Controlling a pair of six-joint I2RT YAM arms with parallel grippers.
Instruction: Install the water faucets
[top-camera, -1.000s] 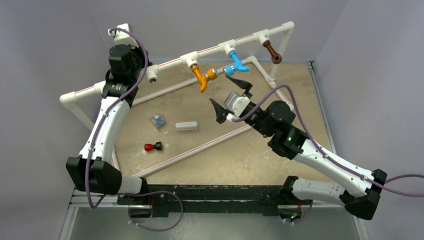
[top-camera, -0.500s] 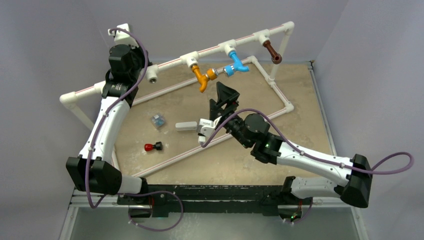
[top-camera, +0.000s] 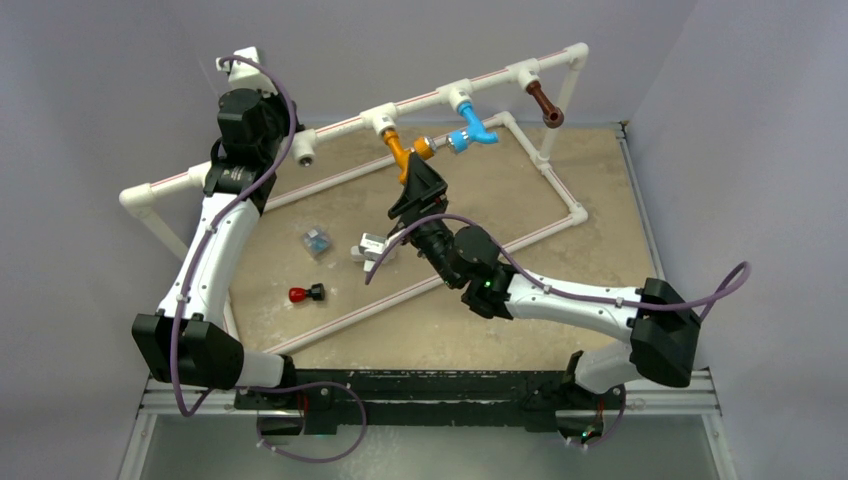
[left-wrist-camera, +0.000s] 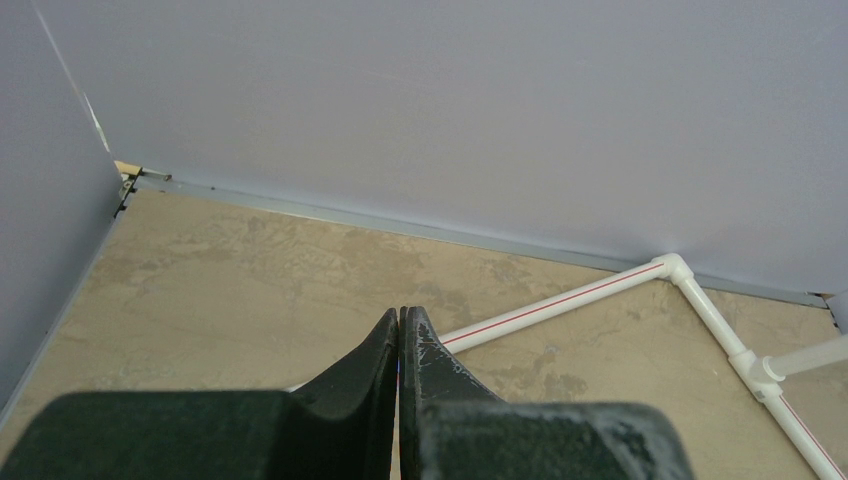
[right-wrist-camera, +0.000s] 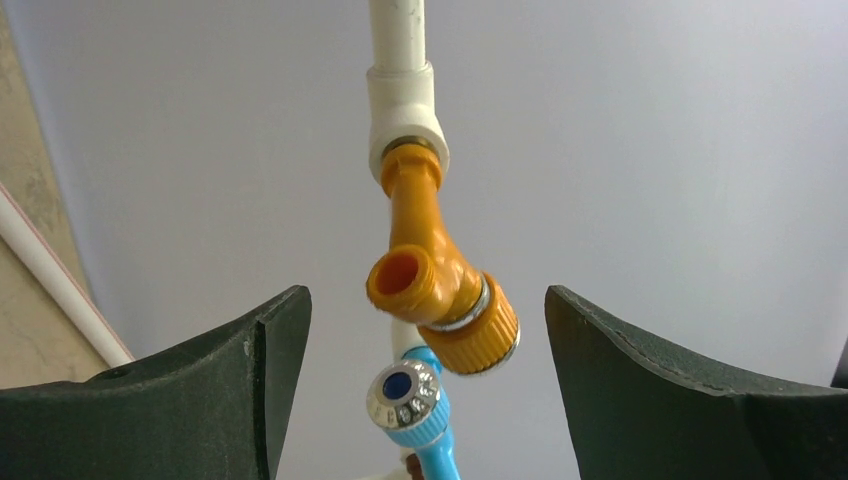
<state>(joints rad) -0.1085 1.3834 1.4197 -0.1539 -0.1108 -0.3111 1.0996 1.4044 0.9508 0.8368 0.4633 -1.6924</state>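
Note:
Three water faucets hang from tees on the raised white pipe (top-camera: 430, 95): orange-yellow (top-camera: 403, 152), light blue (top-camera: 470, 130), dark brown (top-camera: 545, 103). My right gripper (top-camera: 418, 183) points up at the orange faucet from just in front and below, and it is open. In the right wrist view the orange faucet (right-wrist-camera: 430, 280) sits between the wide-apart fingers of the right gripper (right-wrist-camera: 422, 300) without touching them. The blue faucet (right-wrist-camera: 415, 405) shows behind and lower. My left gripper (left-wrist-camera: 400, 312) is shut on nothing, held high at the back left.
An open tee socket (top-camera: 304, 155) sits on the left pipe run. On the tan board lie a small blue-grey part (top-camera: 317, 241), a red-and-black part (top-camera: 306, 294) and a white piece (top-camera: 372, 247). A low pipe frame (top-camera: 545, 170) crosses the board. Walls close in on three sides.
My right arm swung left, from beside the blue faucet to under the orange one, with its jaws still open. The left arm stayed put.

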